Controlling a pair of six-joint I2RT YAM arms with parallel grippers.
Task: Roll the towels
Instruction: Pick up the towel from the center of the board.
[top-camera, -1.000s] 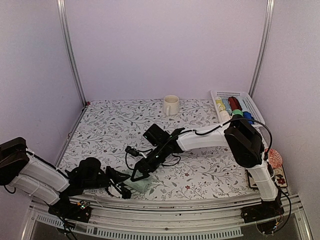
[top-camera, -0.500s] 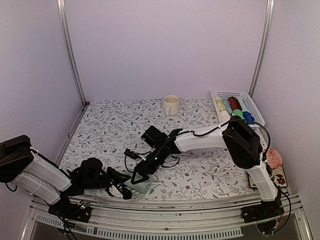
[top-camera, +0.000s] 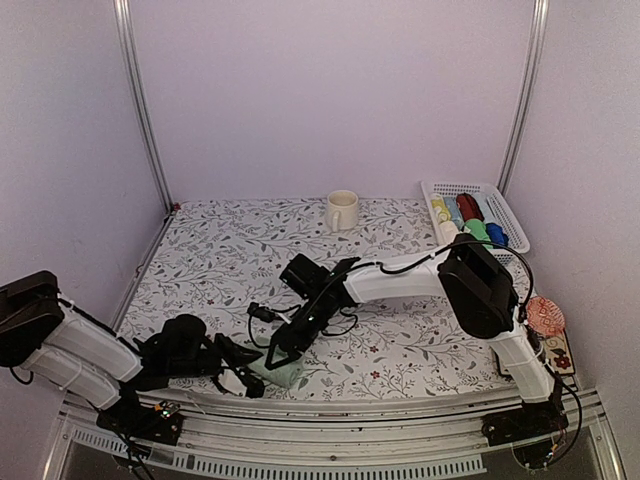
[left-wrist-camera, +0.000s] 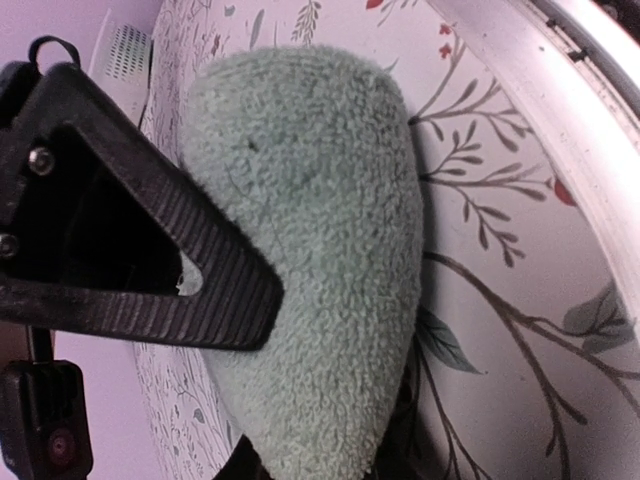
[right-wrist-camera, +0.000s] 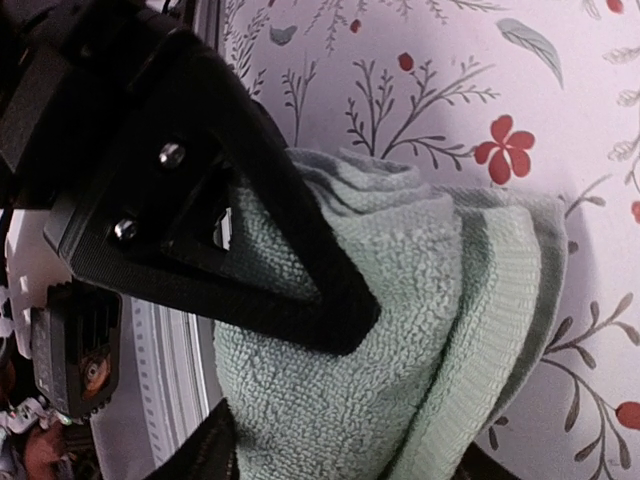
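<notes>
A pale sage green towel (top-camera: 279, 371), rolled into a fat bundle, lies on the floral table near its front edge. My left gripper (top-camera: 241, 379) comes at it from the left and is shut on it; in the left wrist view the towel (left-wrist-camera: 320, 250) fills the gap at the left gripper (left-wrist-camera: 320, 455). My right gripper (top-camera: 277, 354) reaches in from behind and grips the same roll. In the right wrist view the towel (right-wrist-camera: 430, 330) spans the right gripper (right-wrist-camera: 340, 462), and that gripper's ribbed black finger (right-wrist-camera: 250, 250) presses into it.
A cream mug (top-camera: 341, 210) stands at the back centre. A white basket (top-camera: 505, 214) at the back right holds several rolled coloured cloths. The metal front rail (top-camera: 360, 405) runs just below the towel. A red-patterned object (top-camera: 548, 317) lies at the right edge.
My right gripper has shifted slightly left and toward the front edge, and its jaws have narrowed onto the green roll. The left arm and the towel have stayed put.
</notes>
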